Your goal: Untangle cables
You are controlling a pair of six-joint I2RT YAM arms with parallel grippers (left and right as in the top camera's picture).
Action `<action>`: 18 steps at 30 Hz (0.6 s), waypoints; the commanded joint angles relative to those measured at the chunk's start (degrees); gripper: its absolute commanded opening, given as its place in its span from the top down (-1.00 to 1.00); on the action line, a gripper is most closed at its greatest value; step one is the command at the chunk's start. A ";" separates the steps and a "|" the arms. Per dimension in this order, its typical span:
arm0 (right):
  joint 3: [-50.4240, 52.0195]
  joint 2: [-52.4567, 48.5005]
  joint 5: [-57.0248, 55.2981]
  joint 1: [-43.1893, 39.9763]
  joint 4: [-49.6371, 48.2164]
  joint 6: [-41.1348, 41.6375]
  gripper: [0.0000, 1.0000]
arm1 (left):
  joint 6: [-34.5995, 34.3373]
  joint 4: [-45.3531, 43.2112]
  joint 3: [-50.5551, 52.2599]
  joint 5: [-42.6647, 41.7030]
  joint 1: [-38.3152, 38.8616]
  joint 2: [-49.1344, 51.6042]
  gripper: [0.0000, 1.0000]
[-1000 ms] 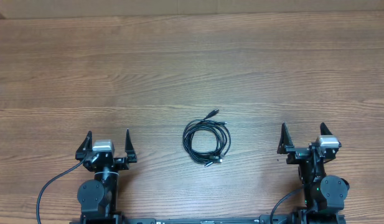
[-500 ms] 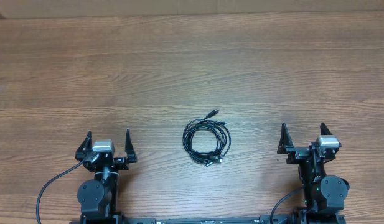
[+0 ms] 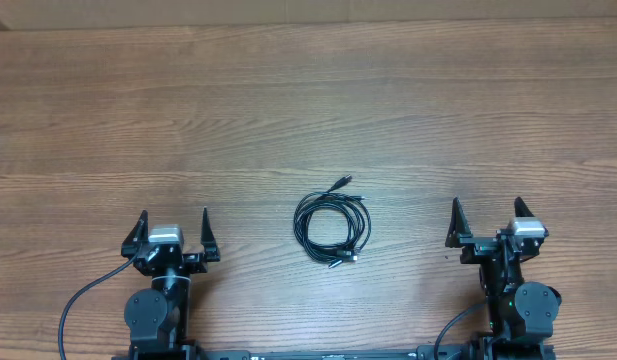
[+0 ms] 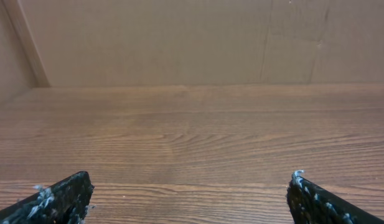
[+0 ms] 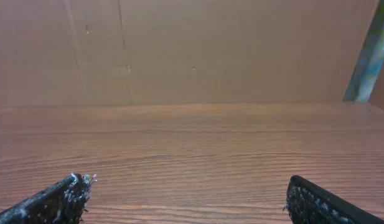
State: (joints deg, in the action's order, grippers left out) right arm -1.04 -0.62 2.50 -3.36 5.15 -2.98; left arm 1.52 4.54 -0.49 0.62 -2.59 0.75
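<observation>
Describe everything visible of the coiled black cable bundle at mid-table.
The thin black cable bundle lies flat on the brown wooden table, wound in a loose, roughly round coil of several overlapping loops. One small plug end sticks out at its far side, another at its near edge. Only the table touches it.

Nothing readable is showing anywhere: no text, labels, brands or numbers on the table (image 3: 308,90), the arms or the wall.

cables (image 3: 331,225) on table (image 3: 308,110), between grippers
</observation>
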 commanded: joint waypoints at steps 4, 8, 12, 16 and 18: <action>0.59 0.44 -0.68 -0.26 -0.44 0.11 -1.00 | 0.68 -0.09 0.13 -0.46 0.37 -0.50 -0.99; 0.59 0.44 -0.68 -0.26 -0.44 0.11 -1.00 | 0.70 -0.02 0.13 -0.22 0.37 -0.50 -0.99; 0.59 0.44 -0.07 -0.26 -0.46 0.13 -1.00 | 0.66 -0.02 0.13 -0.26 0.37 -0.50 -0.99; 0.59 0.44 0.42 -0.24 -0.70 0.15 -1.00 | 0.66 -0.09 0.13 -0.66 0.37 -0.50 -0.99; 0.59 0.44 1.07 -0.24 -0.68 0.81 -1.00 | 0.39 -0.04 0.13 -0.63 0.37 -0.50 -0.99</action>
State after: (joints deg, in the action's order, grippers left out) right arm -1.04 -0.62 2.74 -3.36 4.91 -2.96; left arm 1.52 4.54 -0.49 0.62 -2.59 0.75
